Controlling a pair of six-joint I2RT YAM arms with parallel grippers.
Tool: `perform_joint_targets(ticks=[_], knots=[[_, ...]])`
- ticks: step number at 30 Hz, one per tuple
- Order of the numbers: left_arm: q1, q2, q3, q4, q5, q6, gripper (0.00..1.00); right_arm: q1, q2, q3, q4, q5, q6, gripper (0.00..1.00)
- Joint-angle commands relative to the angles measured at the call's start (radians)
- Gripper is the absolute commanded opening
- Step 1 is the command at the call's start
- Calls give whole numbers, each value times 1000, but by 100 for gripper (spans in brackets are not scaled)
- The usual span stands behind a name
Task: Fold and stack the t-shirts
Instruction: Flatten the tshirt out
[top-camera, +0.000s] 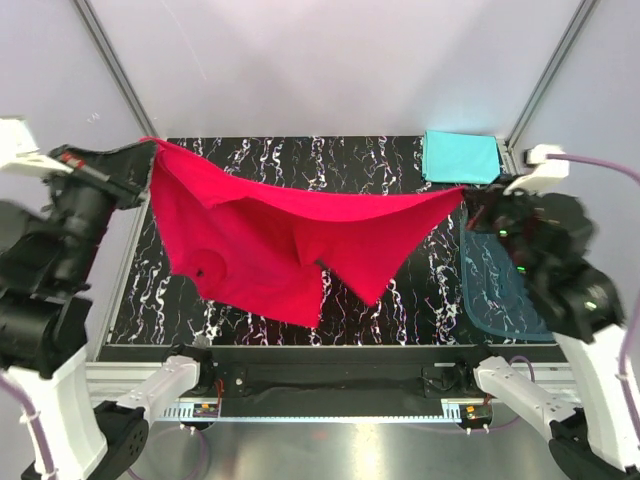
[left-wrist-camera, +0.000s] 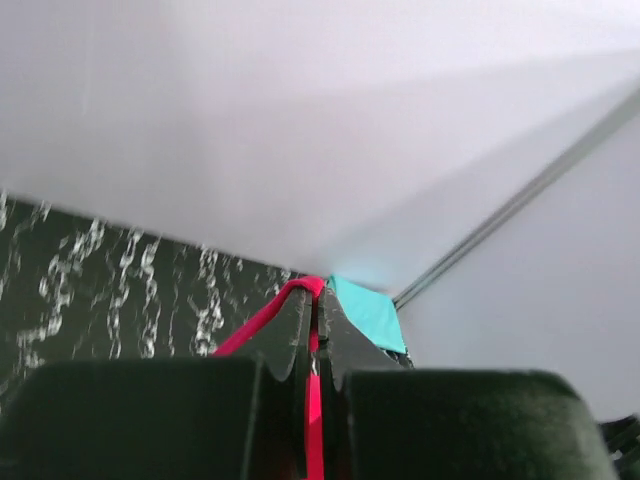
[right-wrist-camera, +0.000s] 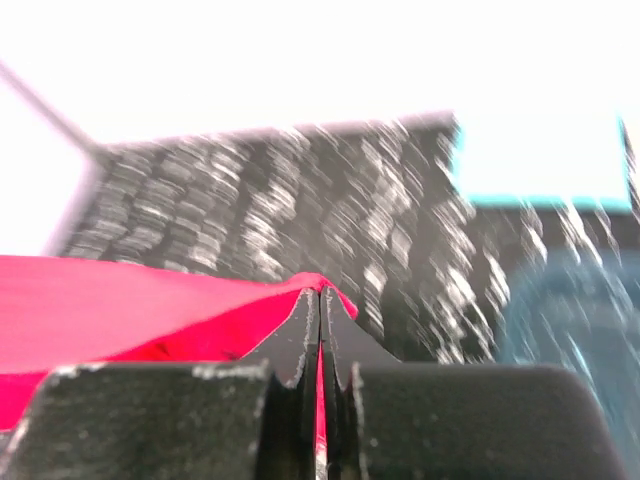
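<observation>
The red t-shirt (top-camera: 280, 235) hangs stretched in the air between both arms above the black marbled table (top-camera: 360, 160). My left gripper (top-camera: 148, 150) is shut on its left corner; in the left wrist view red cloth (left-wrist-camera: 315, 400) is pinched between the jaws of the left gripper (left-wrist-camera: 318, 300). My right gripper (top-camera: 468, 197) is shut on the right corner, with red t-shirt cloth (right-wrist-camera: 120, 300) running off to the left of the right gripper (right-wrist-camera: 320, 295). The turquoise t-shirt (top-camera: 460, 156) lies folded at the table's back right corner.
A translucent blue plastic tub (top-camera: 500, 285) sits at the table's right edge under the right arm. White walls and metal frame bars (top-camera: 110, 60) close in the back and sides.
</observation>
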Motion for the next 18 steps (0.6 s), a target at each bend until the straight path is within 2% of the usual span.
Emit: perform_joint_targets(ticks=[1,6,10,13,16,17,18], knots=[[6,-36,115,133,128,121,0,5,-7,210,-23,-226,-76,0],[5,-61,224,175,125,176,0,5,40,503,-130,-378,-39,0],[5,-65,252,195,82,193,0,3,82,600,-173,-417,21,0],[5,-58,195,228,48,216,0,3,106,562,-124,-406,47,0],[5,-52,36,283,17,226,0,5,125,430,-46,-388,61,0],[5,-50,-15,349,-25,230,0,3,140,391,23,-376,69,0],[5,-46,-125,386,-32,242,0,3,151,317,58,-350,70,0]])
